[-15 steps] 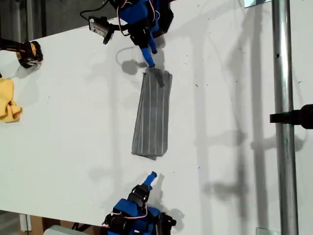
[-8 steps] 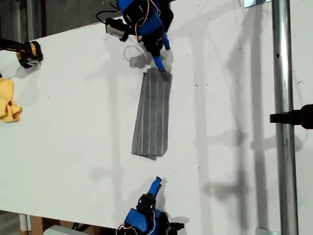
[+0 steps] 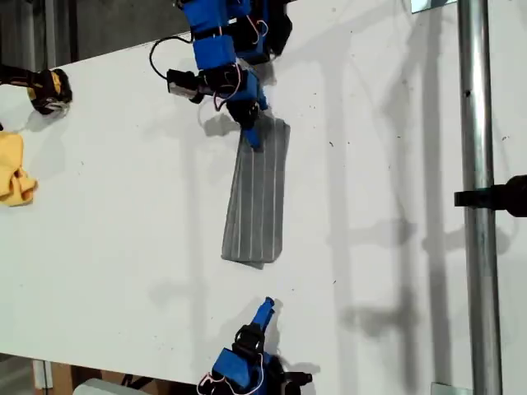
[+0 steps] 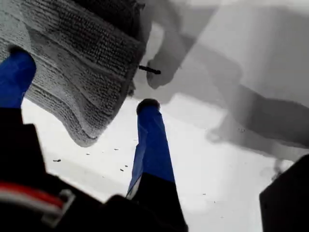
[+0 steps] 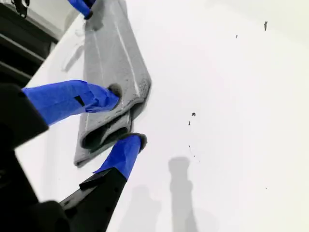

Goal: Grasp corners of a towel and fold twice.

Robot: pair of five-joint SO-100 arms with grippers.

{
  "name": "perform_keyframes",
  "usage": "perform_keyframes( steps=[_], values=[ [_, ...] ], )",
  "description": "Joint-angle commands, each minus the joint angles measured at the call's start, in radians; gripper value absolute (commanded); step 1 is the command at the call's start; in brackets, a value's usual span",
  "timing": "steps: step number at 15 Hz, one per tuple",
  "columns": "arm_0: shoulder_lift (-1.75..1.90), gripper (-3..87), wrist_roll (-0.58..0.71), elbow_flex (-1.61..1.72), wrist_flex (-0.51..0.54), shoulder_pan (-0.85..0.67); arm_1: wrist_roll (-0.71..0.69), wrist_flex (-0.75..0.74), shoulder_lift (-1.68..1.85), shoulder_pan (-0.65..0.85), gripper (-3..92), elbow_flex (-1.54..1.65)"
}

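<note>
Since it lies as a long narrow strip, the towel (image 3: 257,197) is entered as folded more than once, by my judgement.

Item: towel. Grey with thin white stripes, flat near the middle of the white table (image 3: 115,214), running from the far end to the near end in the exterior view. The doubled layers show open at the end facing my second gripper (loops visible in the second wrist view).

Item: my first gripper (image 3: 251,136). It is at the strip's upper end in the exterior view, low over the cloth. The jaws are apart and nothing is clamped. In the first wrist view one finger (image 4: 17,67) overlaps the fabric and the other stands on bare table beside a rounded corner (image 4: 84,137). This straddle looks like a setup for pinching that end.

Item: my second gripper (image 3: 265,309). It stands short of the strip's lower end, apart from the cloth, with jaws spread and lined up on the folded end. It is probably waiting its turn, or due to pin or take that end.

Item: yellow cloth (image 3: 15,169). It sits at the exterior view's left edge, well apart, and has no part in the work.
</note>
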Motion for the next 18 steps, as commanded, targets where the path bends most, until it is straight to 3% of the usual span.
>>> perform_keyframes(
  steps=[1,5,8,9,12,15,18],
  values=[
    [0.008,14.8,-0.011,-0.009,0.003,0.014,-0.069,-0.084,-0.106,0.041,41.8,-0.08],
    [0.008,14.8,-0.009,-0.011,0.003,0.012,-0.176,-0.202,-0.261,0.072,38.3,-0.178],
    [0.008,14.8,-0.023,-0.011,0.005,0.021,-0.175,-0.259,-0.276,0.109,3.7,-0.186],
    [0.008,14.8,-0.026,-0.011,0.006,0.023,-0.181,-0.307,-0.275,0.115,0.6,-0.176],
    [0.008,14.7,-0.031,-0.012,0.008,0.025,-0.193,-0.299,-0.276,0.126,-0.2,-0.179],
    [0.008,14.7,-0.034,-0.014,0.008,0.025,-0.175,-0.173,-0.066,0.106,-0.2,-0.08],
    [0.008,15.0,-0.021,-0.015,0.005,0.017,-0.049,0.074,0.202,0.034,-0.2,-0.009]
  ],
)
